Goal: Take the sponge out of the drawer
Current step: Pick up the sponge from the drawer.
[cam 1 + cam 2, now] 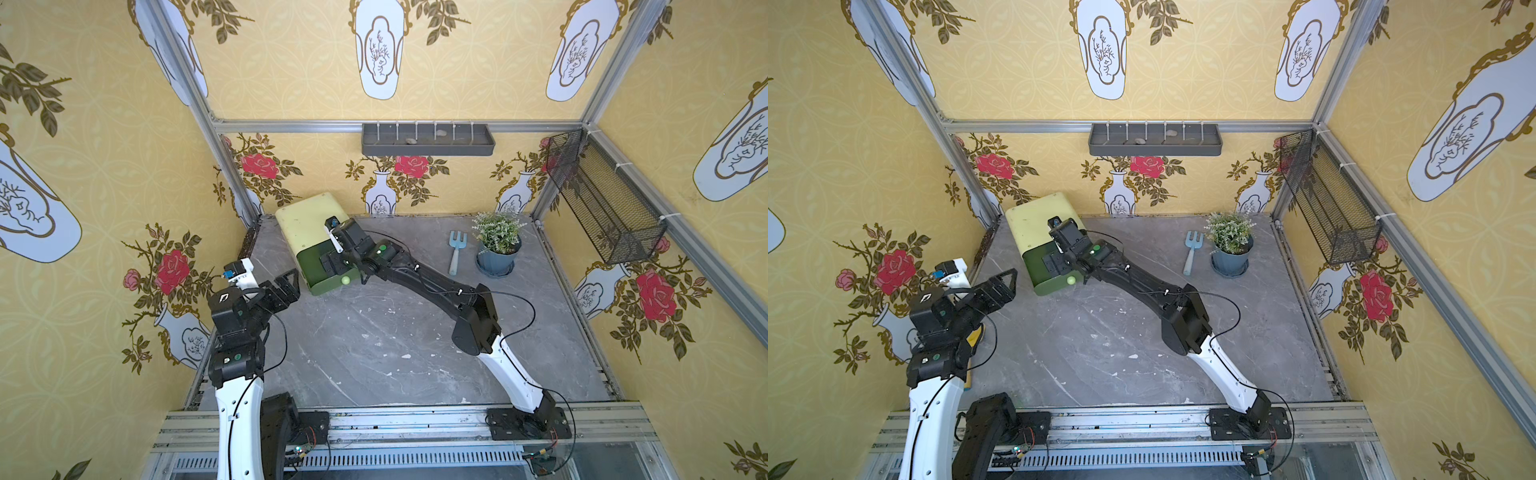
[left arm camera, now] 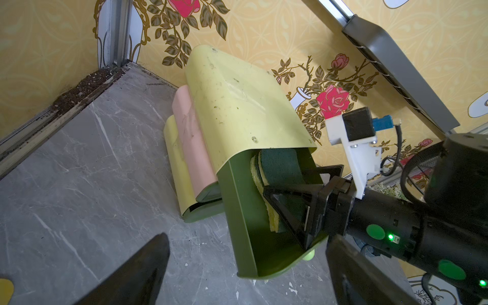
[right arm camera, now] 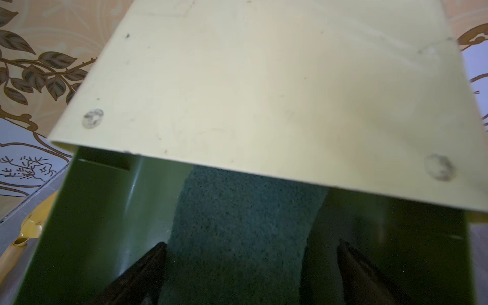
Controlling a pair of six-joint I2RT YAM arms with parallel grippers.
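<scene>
Reaching into the open green drawer (image 2: 237,211) of the pale yellow cabinet (image 1: 307,220), the right pincer (image 3: 250,243) had its jaws spread wide, one finger on each side of the sponge (image 3: 237,224); pad contact could not be told. The sponge lay inside the drawer, dark green scouring face up, yellow layer under it, far end tucked under the cabinet's top. The cabinet stood at the back left of the grey worktop (image 1: 374,332), near the corner. The left pincer (image 1: 293,286) was also open and held nothing; it hovered by the left wall, apart from the drawer and pointing toward it. A potted plant (image 1: 497,245) and a small blue garden fork (image 1: 456,251) sat at the back right, well apart from the cabinet.
</scene>
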